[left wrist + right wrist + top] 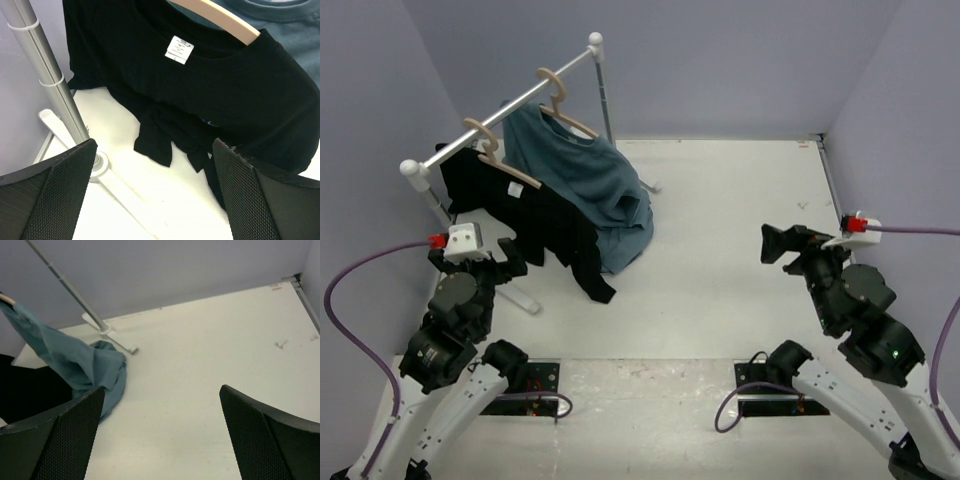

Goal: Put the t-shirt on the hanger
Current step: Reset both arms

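The blue-teal t-shirt (585, 185) hangs from the pale tan hanger (555, 92), whose hook is on the white rack rail. The shirt's hem lies bunched on the table. It also shows in the right wrist view (75, 360) and at the top right of the left wrist view (282, 15). My left gripper (510, 262) (155, 195) is open and empty, raised in front of the black garment. My right gripper (775, 243) (160, 430) is open and empty, well to the right of the t-shirt, above bare table.
A black garment (545, 225) (200, 85) hangs on a second tan hanger (490, 145) (225, 17), nearer on the same rail. The rack's upright (45, 70) and foot (110, 185) stand close to my left gripper. The far foot (117, 337) lies beside the t-shirt. Walls enclose the table.
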